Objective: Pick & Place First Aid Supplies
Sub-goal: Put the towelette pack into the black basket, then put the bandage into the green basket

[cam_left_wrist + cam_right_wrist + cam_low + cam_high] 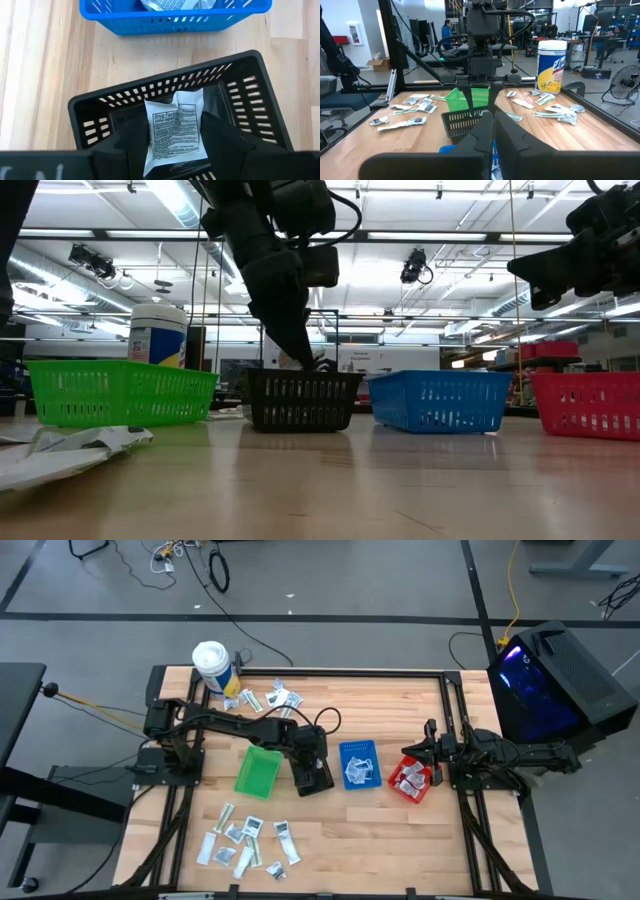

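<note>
A white tub (211, 664) stood at the table's (400, 830) far left corner, with a few sachets (262, 699) strewn just to its right. Nearer, a second scatter of sachets (247, 843) lay along the near left edge. The green bin (258, 771) sat left of centre, empty as far as the high view showed. Just beside it on the right, the left gripper (172, 137) reached down into the black bin (250, 95), its fingers clamped on a white sachet (174, 131) printed with drug facts, held inside the bin's walls. The blue bin (359, 764) followed, holding several packets, then the red bin (411, 780) with a few more. The right gripper (493, 131) hovered clenched and empty over the red bin.
</note>
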Tool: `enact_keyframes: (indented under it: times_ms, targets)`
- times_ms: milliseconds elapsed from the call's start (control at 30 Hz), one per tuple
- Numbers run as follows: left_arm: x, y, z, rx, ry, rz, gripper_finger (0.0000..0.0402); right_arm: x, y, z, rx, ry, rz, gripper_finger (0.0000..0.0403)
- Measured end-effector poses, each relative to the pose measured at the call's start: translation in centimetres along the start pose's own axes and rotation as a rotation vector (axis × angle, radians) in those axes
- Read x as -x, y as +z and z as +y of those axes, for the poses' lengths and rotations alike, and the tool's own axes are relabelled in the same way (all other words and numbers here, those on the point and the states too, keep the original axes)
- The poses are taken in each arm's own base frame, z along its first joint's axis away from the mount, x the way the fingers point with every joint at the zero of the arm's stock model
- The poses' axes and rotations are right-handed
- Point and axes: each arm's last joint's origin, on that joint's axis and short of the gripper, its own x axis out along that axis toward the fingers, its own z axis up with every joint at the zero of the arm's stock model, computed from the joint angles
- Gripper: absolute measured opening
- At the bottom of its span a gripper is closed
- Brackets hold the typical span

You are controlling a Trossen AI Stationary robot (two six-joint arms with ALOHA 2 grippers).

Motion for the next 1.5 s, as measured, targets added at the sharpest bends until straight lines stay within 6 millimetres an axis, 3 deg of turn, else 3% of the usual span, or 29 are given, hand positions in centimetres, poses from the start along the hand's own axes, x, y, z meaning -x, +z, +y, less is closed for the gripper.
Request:
enact_keyframes:
  times_ms: [467,733,900,1200,1500]
  targets:
    - [0.8,0.1,0.0,0.026,-0.031,0.000,0.0303,0.0,0.0,0.0,0.000,0.000,0.000,0.0023]
    - [5.0,2.0,2.2,0.096,0.011,-0.013,0.0307,0.0,0.0,0.0,0.000,0.000,0.000,0.0023]
    - [6.4,1.6,5.3,0.365,0.059,0.036,0.0307,0.0,0.0,0.0,0.000,0.000,0.000,0.0023]
    - [6.9,-0.5,9.9,0.528,0.217,0.163,0.0307,0.0,0.0,0.0,0.000,0.000,0.000,0.0023]
    - [5.4,-1.4,10.8,0.645,0.255,0.252,0.0307,0.0,0.0,0.0,0.000,0.000,0.000,0.0023]
